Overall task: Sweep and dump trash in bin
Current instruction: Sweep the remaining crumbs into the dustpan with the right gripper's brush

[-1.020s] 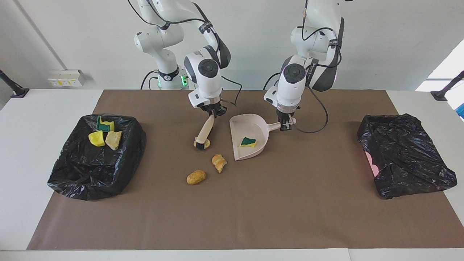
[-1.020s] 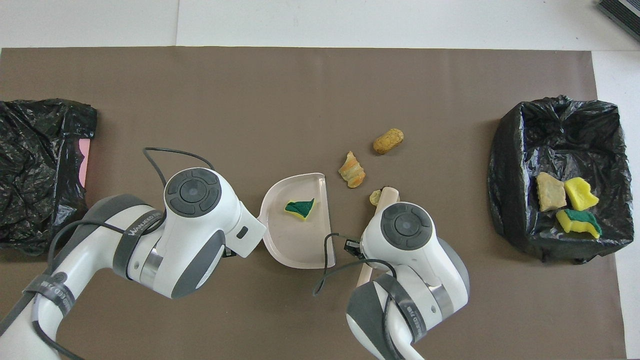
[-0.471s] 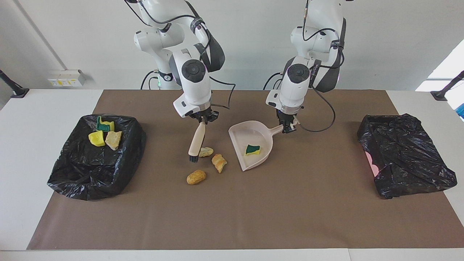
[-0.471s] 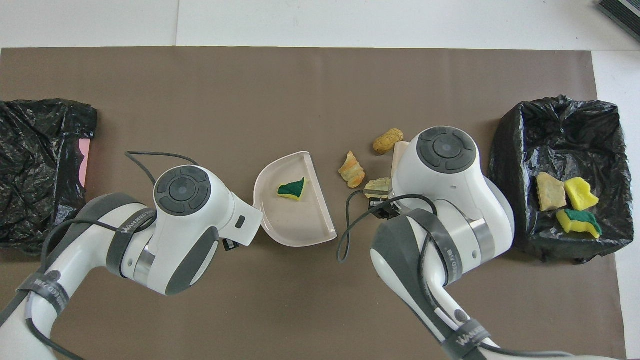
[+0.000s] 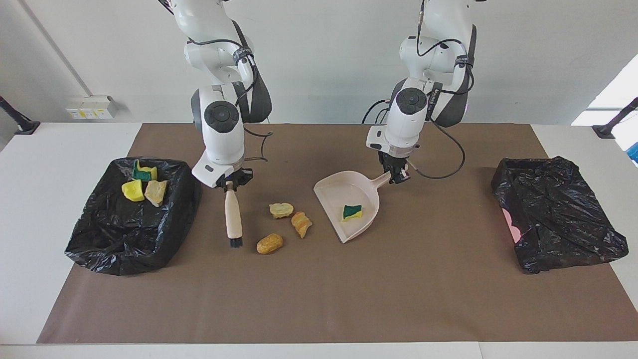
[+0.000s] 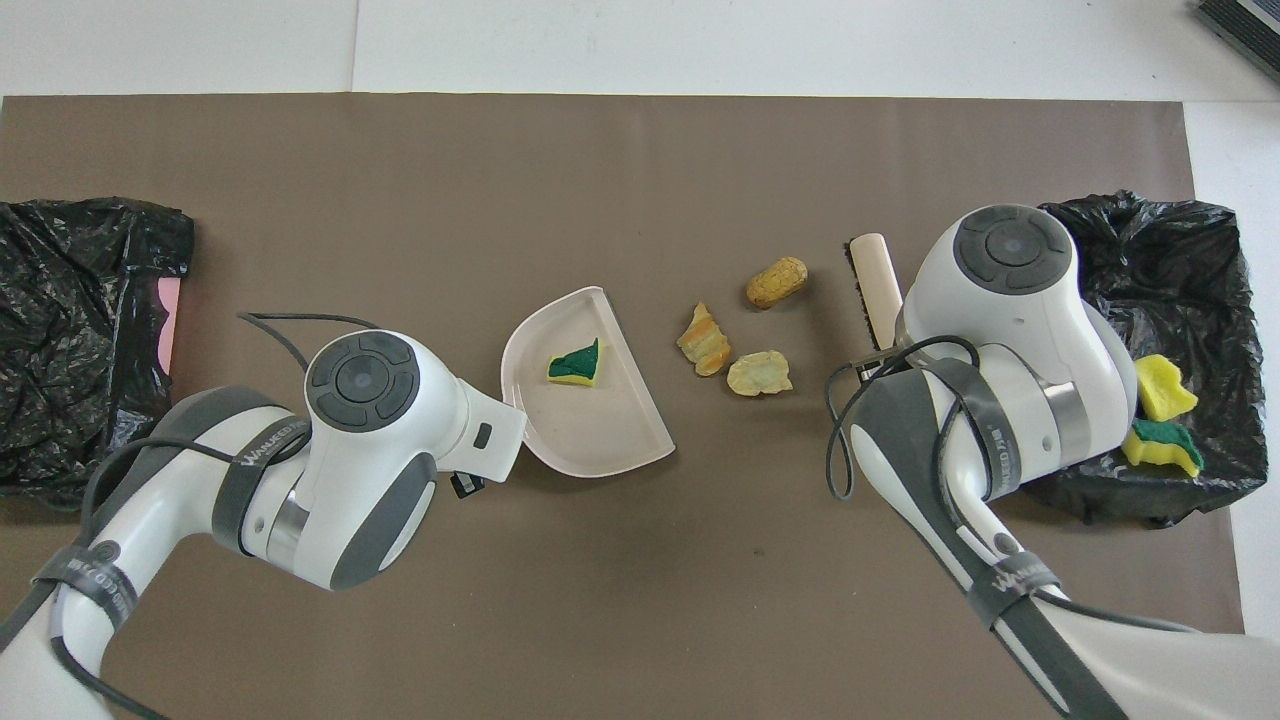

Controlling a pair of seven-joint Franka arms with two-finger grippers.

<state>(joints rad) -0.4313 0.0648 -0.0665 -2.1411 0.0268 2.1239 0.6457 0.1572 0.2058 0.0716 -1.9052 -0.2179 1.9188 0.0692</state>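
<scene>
Brown paper mat [image 5: 349,299] covers white table; right gripper [image 5: 230,183] clamped on cream wooden brush [image 5: 233,217], arm bent steeply down, bristles by the mat between black-bagged bin [image 5: 130,219] and loose trash; left gripper [image 5: 397,174] clamped on handle of smooth beige plastic dustpan [image 5: 349,197], mouth tilted down toward three rough chunks: pale yellow foam chunk [image 5: 281,210], orange striped chunk [image 5: 301,224], tan oval chunk [image 5: 269,243]; green-faced yellow sponge chunk [image 5: 352,212] lies in the pan; three chunks [image 5: 144,183] in that bin; second crinkled black-bagged bin [image 5: 558,212] at the left arm's end.

Overhead: right arm [image 6: 1010,330] hides tan chunk [image 5: 156,192] in bin.
</scene>
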